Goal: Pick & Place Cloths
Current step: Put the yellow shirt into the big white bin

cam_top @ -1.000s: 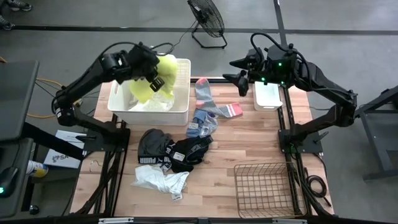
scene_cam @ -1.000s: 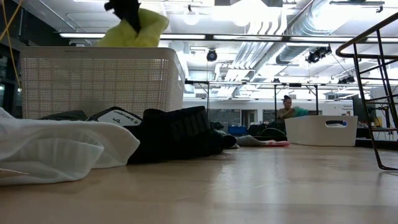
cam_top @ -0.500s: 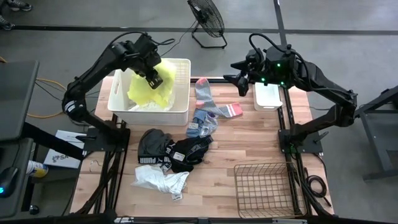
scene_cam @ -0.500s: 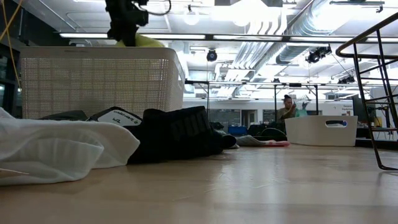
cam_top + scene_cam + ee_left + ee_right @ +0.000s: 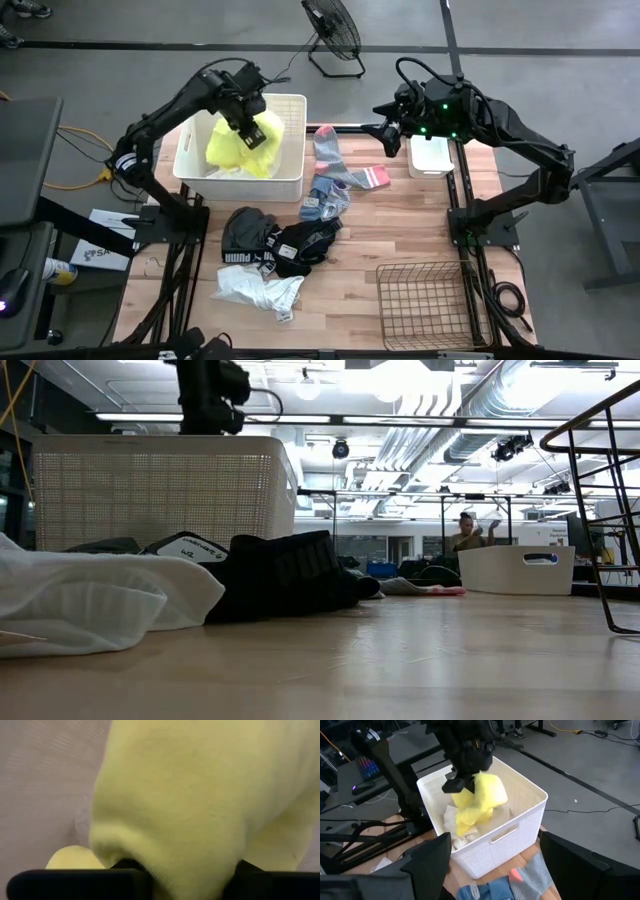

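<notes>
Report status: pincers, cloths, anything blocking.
Left pincer shut on neon yellow cloth, inside white tub. Right pincer open, idle near the table's back edge. Black cloths, white cloth, socks on table. Nothing blocking.

the neon yellow garment (image 5: 237, 146) hangs bunched inside the white perforated tub (image 5: 290, 180), above pale crumpled fabric (image 5: 232, 172) on the tub's floor. grey-blue socks (image 5: 335, 170) with pink trim lie just beside the tub on the wooden table (image 5: 410, 225). black garments with white print (image 5: 275, 243) sit heaped mid-table, touching a crumpled white cloth (image 5: 258, 290) near the front edge.
</notes>
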